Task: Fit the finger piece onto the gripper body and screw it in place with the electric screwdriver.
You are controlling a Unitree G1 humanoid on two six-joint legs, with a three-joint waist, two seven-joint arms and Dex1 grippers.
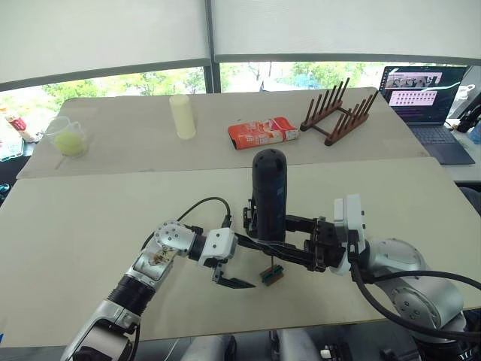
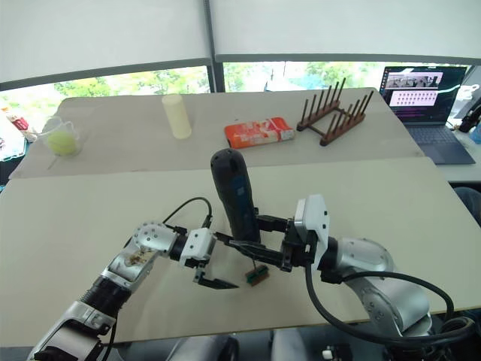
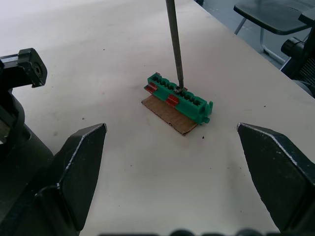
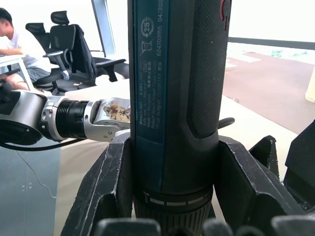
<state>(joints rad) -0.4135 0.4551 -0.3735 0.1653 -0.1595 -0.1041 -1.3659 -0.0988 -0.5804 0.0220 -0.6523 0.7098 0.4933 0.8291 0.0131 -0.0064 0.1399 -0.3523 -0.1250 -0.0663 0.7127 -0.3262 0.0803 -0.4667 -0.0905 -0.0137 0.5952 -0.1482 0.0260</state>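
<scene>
Its bit in plain view, the electric screwdriver (image 1: 269, 194) stands over the green block (image 1: 272, 274).

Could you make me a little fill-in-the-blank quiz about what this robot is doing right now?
1. The right gripper is clamped around the black electric ____.
2. The tool's metal bit touches a small ____-coloured block.
3. The left gripper has its fingers ____, holding nothing.
4. The block's underside rests on a scrap of ____.

Answers: screwdriver; green; open; cardboard

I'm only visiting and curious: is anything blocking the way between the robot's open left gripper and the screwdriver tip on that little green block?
Nothing visible does. Bare table lies between the left gripper and the green block, where the bit of the electric screwdriver, clamped in the right gripper, rests.
</scene>
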